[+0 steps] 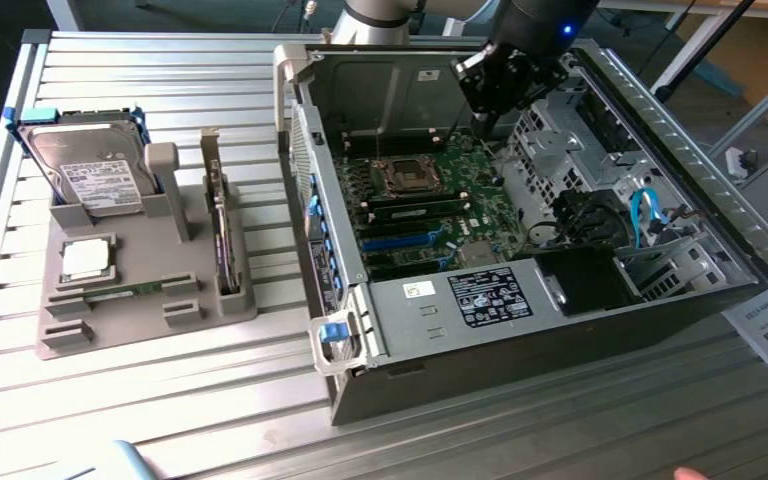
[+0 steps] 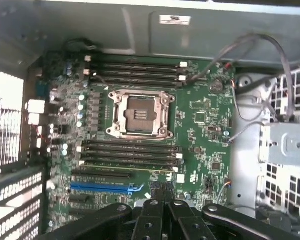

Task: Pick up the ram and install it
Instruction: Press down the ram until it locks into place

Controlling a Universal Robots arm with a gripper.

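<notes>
One holder on the exterior view's left carries the drive, the CPU and the ram on edge just below the CPU, while well to the right the gripper, jaws pressed together and empty, hangs inside the open case above the motherboard.

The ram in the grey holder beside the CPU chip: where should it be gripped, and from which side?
Probably the upper long edge of the ram, near its middle, pinching the two flat faces from straight above. It seems to stand on edge in a slot of the grey holder, so only that thin strip is exposed and the holder blocks its sides.
</notes>
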